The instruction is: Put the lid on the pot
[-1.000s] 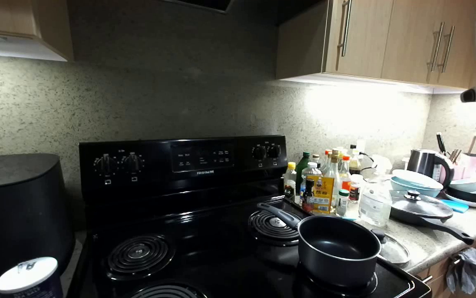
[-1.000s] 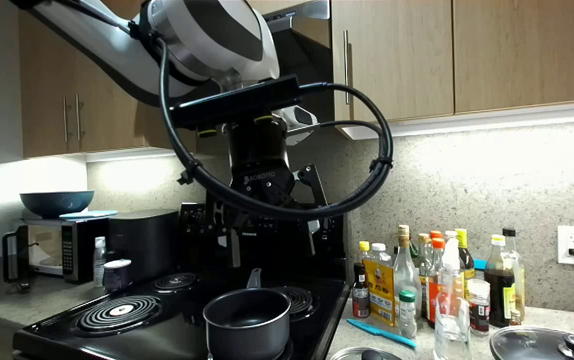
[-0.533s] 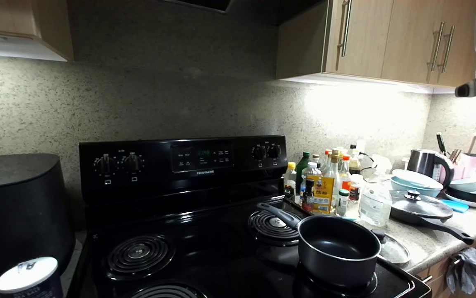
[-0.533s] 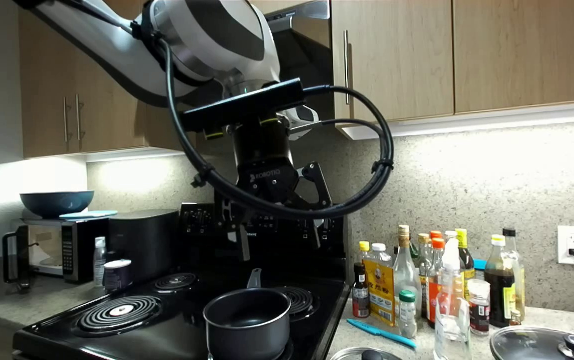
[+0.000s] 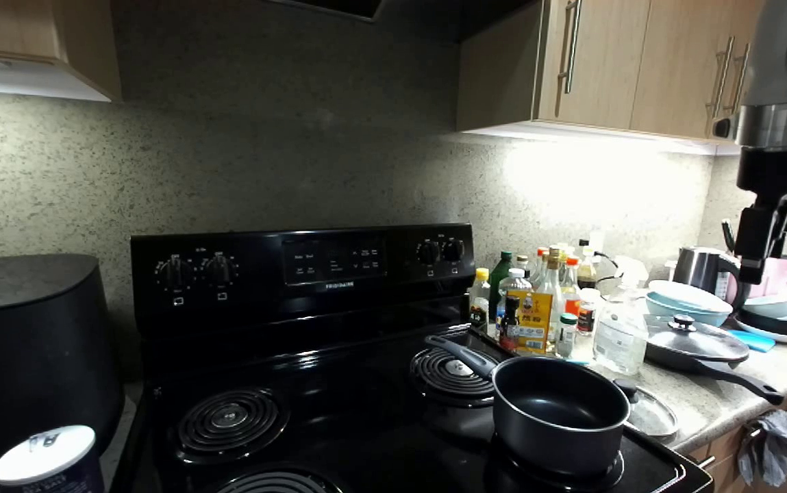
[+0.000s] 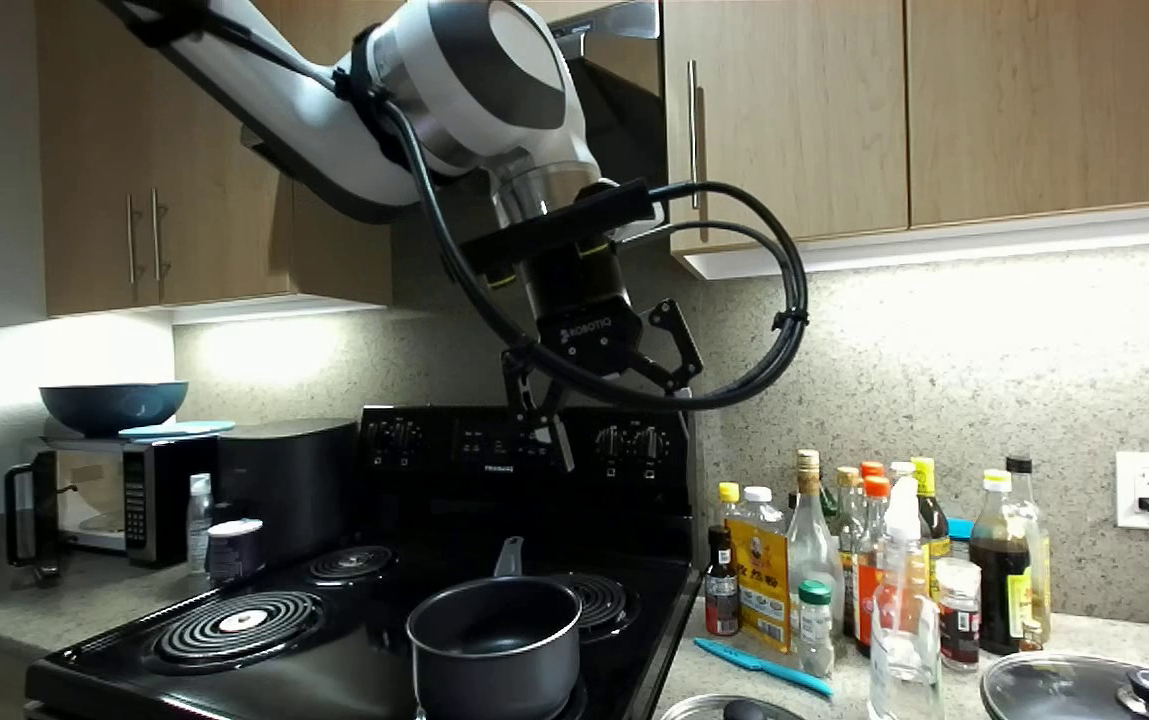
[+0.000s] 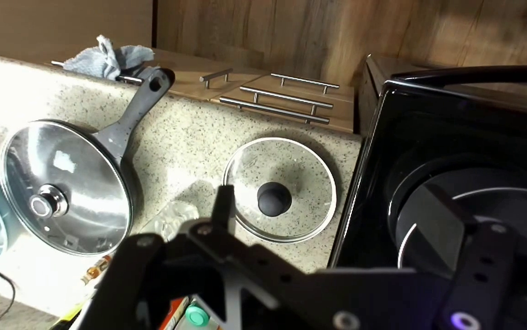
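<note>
The lid [image 7: 307, 183] is a round clear glass lid with a light rim and a dark knob [image 7: 274, 199]. It lies on the counter beside the stove; its edge also shows in both exterior views [image 5: 653, 414] [image 6: 699, 709]. The pot [image 5: 557, 445] is dark grey with a thin light rim and stands uncovered on a burner; it also shows in an exterior view [image 6: 499, 675] and partly, behind a finger, in the wrist view [image 7: 474, 178]. My gripper [image 6: 626, 428] is wide open, empty and tilted, high above the stove's right side. In the wrist view its fingers [image 7: 223, 204] spread over the lid and pot.
A lidded pan [image 7: 68, 183] with its handle toward the counter edge lies past the lid. Several bottles [image 6: 814, 540], a clear spray bottle [image 6: 902, 640] and a blue knife [image 6: 762, 667] stand or lie behind the lid. Cupboards [image 6: 784, 130] hang above.
My arm and open gripper have moved right in an exterior view, with the gripper a little higher and more tilted. The gripper has come into fuller view elsewhere. Lid and pot have not moved.
</note>
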